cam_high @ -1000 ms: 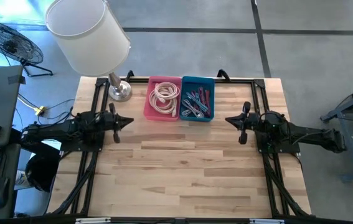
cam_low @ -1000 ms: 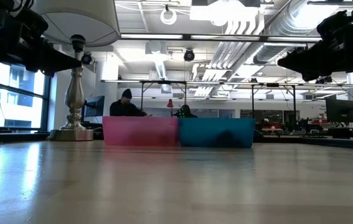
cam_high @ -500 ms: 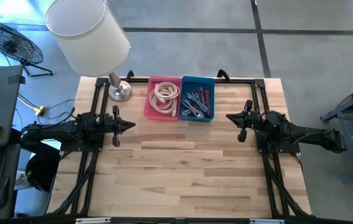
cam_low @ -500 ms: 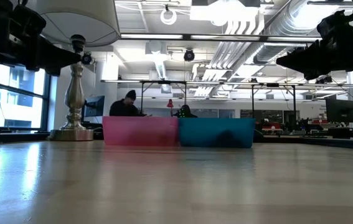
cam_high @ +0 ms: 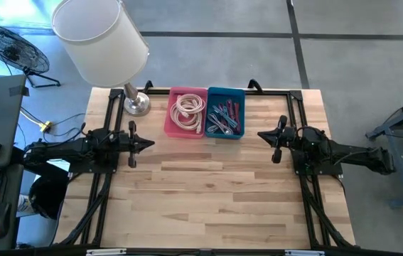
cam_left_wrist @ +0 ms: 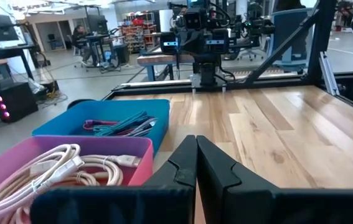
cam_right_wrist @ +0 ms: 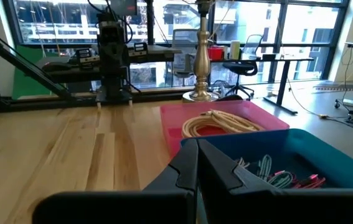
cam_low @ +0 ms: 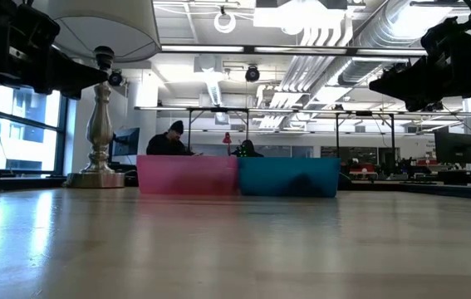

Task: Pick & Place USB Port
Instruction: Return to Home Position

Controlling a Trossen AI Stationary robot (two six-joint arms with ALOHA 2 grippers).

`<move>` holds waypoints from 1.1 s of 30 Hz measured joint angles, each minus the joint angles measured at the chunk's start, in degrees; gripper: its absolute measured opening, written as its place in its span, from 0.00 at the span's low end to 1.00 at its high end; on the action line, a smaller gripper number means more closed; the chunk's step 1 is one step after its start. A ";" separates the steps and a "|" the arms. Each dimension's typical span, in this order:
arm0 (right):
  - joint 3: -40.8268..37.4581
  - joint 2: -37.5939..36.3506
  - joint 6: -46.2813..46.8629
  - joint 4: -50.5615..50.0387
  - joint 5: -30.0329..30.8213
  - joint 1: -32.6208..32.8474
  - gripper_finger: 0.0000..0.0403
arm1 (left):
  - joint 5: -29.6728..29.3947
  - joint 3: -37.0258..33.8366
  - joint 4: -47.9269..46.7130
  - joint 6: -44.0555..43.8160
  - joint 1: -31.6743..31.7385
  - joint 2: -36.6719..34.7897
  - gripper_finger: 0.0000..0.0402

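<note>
Both arms hover at the sides of the worktop [cam_high: 208, 192], barely shifted from half a second ago. We see the left end effector [cam_high: 146, 142] and the right end effector [cam_high: 261, 135] each pressed together. Pale cables [cam_high: 189, 108] fill the pink bin [cam_high: 167, 117]; coloured cables [cam_high: 224, 117] lie in the touching blue bin [cam_high: 243, 114].

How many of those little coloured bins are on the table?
2. The pink bin sits at the far edge of the table, near the lamp. The blue bin stands right against it, on the side away from the lamp. None seem hidden.
</note>
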 joint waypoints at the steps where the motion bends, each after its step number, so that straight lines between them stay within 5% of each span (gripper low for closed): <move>1: 0.00 0.00 0.03 -0.01 0.00 0.00 0.00 | 0.00 -0.02 0.02 -0.60 0.00 0.00 0.00; 33: 0.00 0.00 0.04 -0.06 -0.02 0.02 0.00 | 2.80 -0.13 -0.44 0.31 0.00 0.00 0.00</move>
